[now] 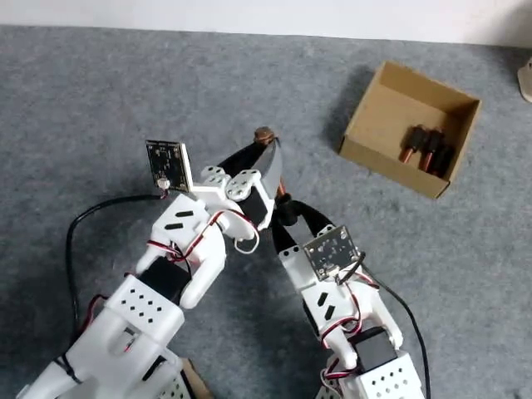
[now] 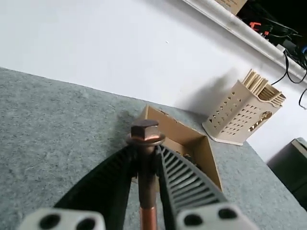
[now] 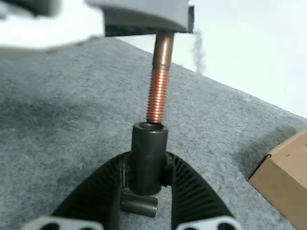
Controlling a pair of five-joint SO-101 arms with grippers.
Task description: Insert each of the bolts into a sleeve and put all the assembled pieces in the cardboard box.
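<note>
The left gripper [image 2: 146, 152] is clamping a copper-coloured bolt [image 2: 147, 191] by its smooth shank. The hex head is aiming upward. The threaded tip is sitting at the mouth of a matte black tubular sleeve [image 3: 149, 153], which the right gripper [image 3: 146, 165] is pinching, and their axes are lining up. Assembled pieces [image 1: 426, 150] are lying in the cardboard box [image 1: 386, 162] near the far right corner.

Surface: grey felt-covered table [image 1: 100, 91], meeting a white strip along its far edge.
Far right: open cardboard box [image 1: 382, 166], lying askew on the felt.
Right edge, beyond box: beige perforated holder [image 2: 240, 117].
</note>
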